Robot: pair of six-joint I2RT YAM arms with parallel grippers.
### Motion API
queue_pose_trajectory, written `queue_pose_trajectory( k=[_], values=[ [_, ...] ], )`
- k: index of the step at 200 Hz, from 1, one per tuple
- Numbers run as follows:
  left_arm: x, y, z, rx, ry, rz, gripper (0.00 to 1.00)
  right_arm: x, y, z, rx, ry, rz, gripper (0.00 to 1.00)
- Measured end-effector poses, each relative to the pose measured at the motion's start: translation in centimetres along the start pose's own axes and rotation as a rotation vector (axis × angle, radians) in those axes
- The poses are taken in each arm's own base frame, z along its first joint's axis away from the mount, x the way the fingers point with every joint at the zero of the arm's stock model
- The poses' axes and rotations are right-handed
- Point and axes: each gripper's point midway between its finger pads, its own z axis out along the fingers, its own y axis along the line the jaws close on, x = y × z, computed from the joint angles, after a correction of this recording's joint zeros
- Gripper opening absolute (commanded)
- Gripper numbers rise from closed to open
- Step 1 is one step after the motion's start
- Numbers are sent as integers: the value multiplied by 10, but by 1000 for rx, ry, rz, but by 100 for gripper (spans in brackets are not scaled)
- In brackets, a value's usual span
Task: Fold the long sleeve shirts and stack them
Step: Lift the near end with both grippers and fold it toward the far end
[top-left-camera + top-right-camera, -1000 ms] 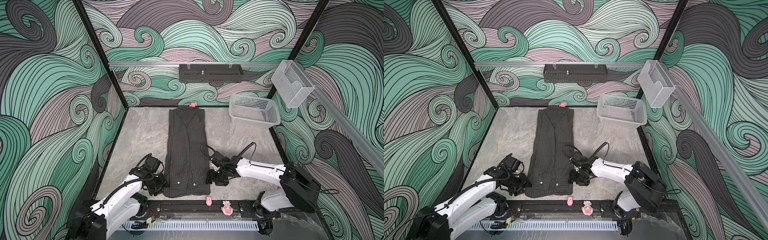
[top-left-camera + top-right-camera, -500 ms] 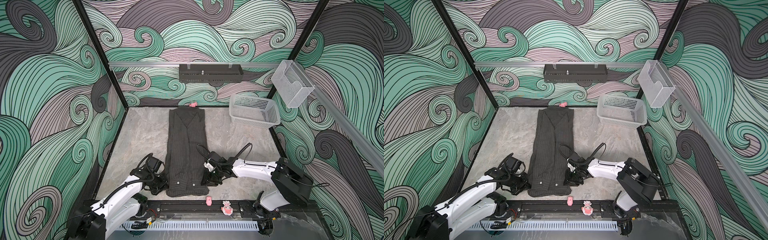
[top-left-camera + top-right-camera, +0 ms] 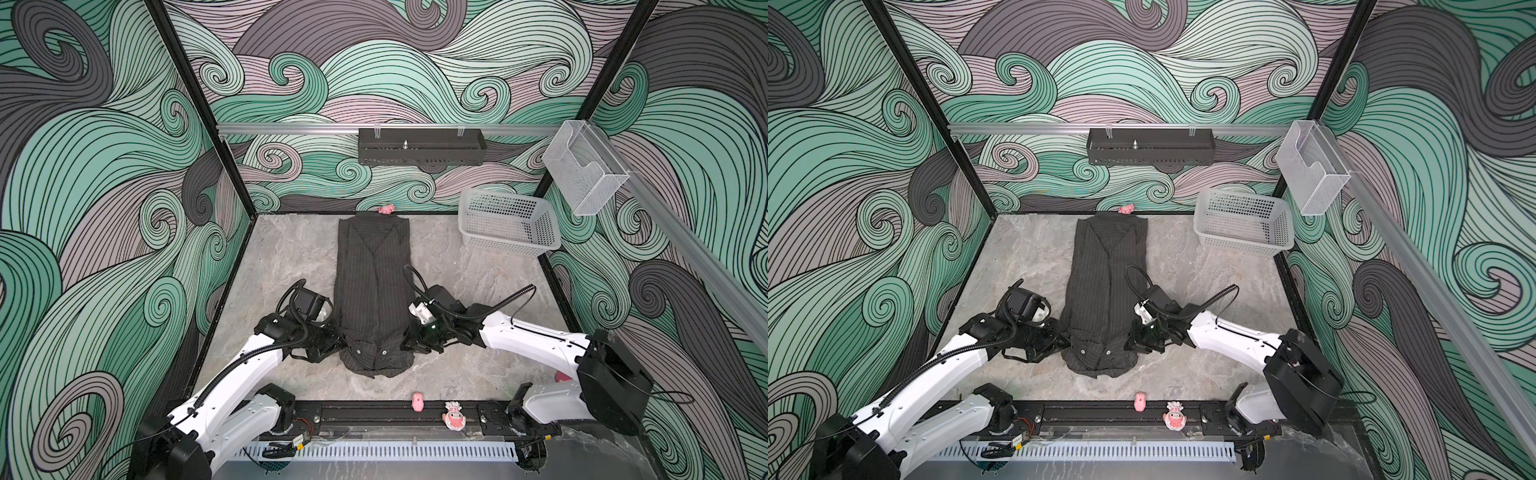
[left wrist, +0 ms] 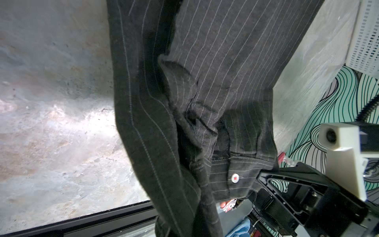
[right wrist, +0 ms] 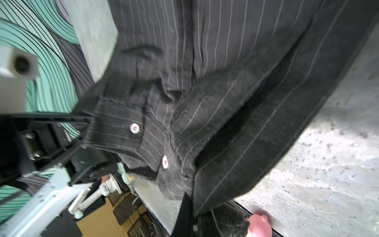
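Nearest, a black front rail [image 3: 353, 417] along the table edge, with a pink toy [image 3: 417, 401] and a pink-and-white figurine [image 3: 454, 414] on it side by side. Just beyond the rail, on the grey stone-look table [image 3: 282, 266], the near end of the long sleeve shirt [image 3: 374, 291]: dark charcoal with thin pale pinstripes, bunched and pinched narrower there, two pale buttons [image 3: 358, 350] showing on folded-in cuffs. Clamped on that end from the left, the left gripper [image 3: 337, 345], jaws closed with cloth caught between them; from the right, the right gripper [image 3: 409, 345], likewise closed on shirt fabric. In both wrist views, striped cloth close before the lens; whether lifted clear of the table, impossible to tell. Farther from the rail, the rest of the shirt flat in a long narrow strip, sleeves folded in, running straight away toward the back wall [image 3: 332, 83]. Far from the rail and off to the right, a white perforated basket [image 3: 498, 237], apart from the shirt. Farthest from the rail, a small pink object [image 3: 386, 209] at the foot of the back wall, just past the shirt's far end; above it, a black shelf [image 3: 419, 147], and up to the right a clear plastic holder [image 3: 584, 174].
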Motion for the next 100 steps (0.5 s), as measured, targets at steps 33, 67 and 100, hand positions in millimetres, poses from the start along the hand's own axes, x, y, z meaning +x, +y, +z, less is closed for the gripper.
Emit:
queue_pose_trajectory(
  k=[33,67,100],
  values=[
    [-26,-26,-12,25,-53,18,0,-35,20,-17,-38,-21,58,1],
    [-65,-49,-20,39,-86,-3,0,-68,33,-24,-55,-14,110,1],
    [-105,-64,-15,50,-51,-42,0,-94,38,-29,-71,-15,155,1]
  ],
)
